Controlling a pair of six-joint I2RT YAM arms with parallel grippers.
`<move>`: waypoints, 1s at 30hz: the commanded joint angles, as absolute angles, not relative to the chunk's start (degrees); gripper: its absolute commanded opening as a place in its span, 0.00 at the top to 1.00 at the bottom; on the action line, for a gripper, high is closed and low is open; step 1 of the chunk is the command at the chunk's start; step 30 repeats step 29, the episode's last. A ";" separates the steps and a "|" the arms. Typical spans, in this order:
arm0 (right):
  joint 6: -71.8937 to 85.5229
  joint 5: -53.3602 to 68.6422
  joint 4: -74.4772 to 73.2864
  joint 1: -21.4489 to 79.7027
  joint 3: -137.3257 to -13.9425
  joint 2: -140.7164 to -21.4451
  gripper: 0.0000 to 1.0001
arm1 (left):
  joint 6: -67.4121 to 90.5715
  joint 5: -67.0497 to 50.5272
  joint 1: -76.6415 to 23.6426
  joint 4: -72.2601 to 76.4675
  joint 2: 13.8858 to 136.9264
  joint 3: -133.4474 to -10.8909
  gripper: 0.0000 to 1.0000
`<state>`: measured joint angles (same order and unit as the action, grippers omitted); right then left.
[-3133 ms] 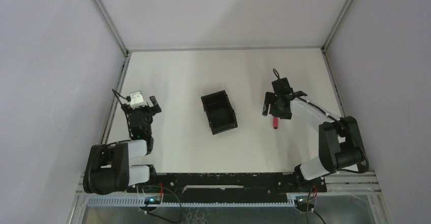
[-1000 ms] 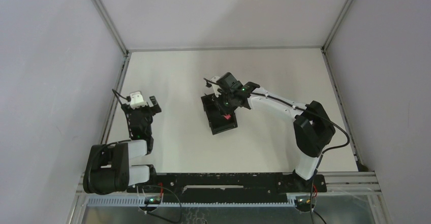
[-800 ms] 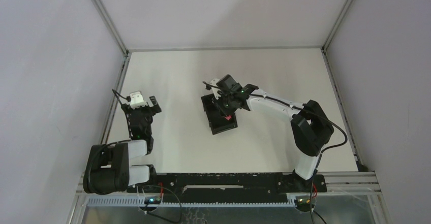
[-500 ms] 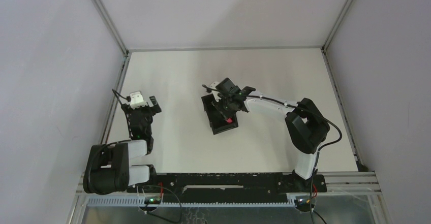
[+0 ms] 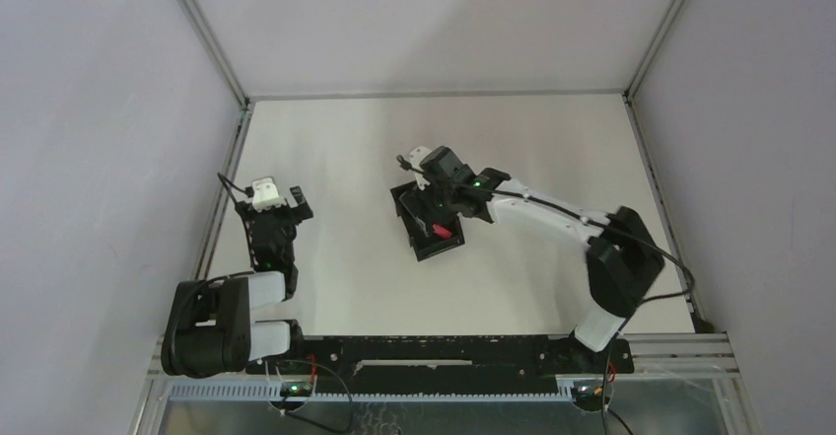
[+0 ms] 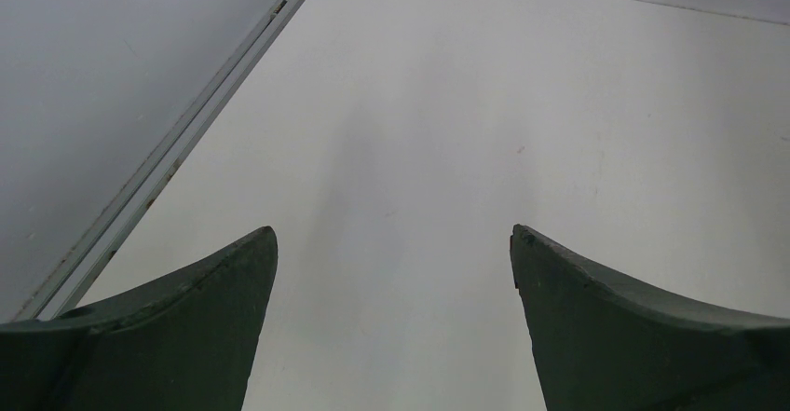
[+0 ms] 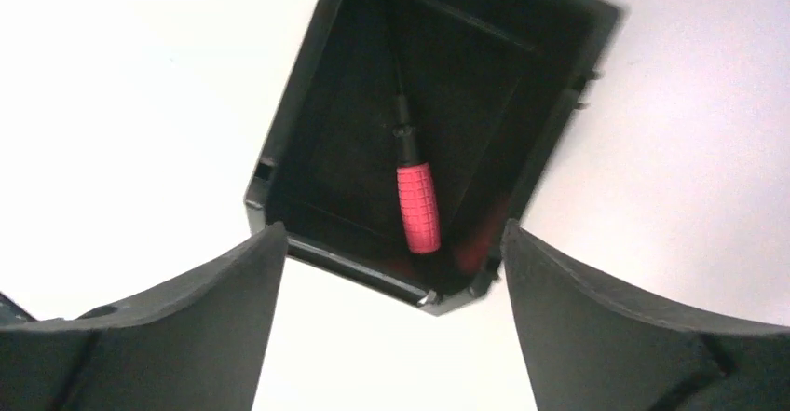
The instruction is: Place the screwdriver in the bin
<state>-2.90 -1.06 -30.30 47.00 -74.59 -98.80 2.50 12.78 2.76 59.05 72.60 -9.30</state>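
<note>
1. Our left arm (image 5: 258, 257) sits folded close to its base, the forearm aimed straight away from us.
2. Our left end effector (image 6: 393, 243) is spread wide, its two dark green fingers (image 6: 186, 336) well apart.
3. We reach our right arm (image 5: 552, 220) far out, the long white forearm running leftward from the bent elbow to the wrist.
4. Our right end effector (image 7: 391, 239) faces downward, and we have its fingers (image 7: 177, 336) parted wide, gripping nothing.

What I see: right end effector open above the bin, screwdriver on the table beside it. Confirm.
Not quite: the screwdriver lies inside the bin, not beside it, as the right wrist view shows. The right end effector is open above the bin.
</note>
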 commanded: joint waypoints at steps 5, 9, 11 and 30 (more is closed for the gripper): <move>13.57 -12.99 -28.71 35.73 -69.24 -80.30 0.00 | 1.48 11.96 2.90 60.56 72.06 -11.05 0.00; 14.26 -7.71 -18.28 22.25 -56.65 -70.42 0.00 | 1.46 11.98 2.93 60.56 72.07 -10.99 0.00; 11.48 -8.22 -13.76 17.24 -51.55 -67.40 0.00 | 1.48 11.96 2.97 60.56 72.07 -11.02 0.00; 7.36 1.34 3.72 0.44 -36.28 -64.34 0.00 | 1.49 11.91 2.91 60.56 72.03 -10.99 0.00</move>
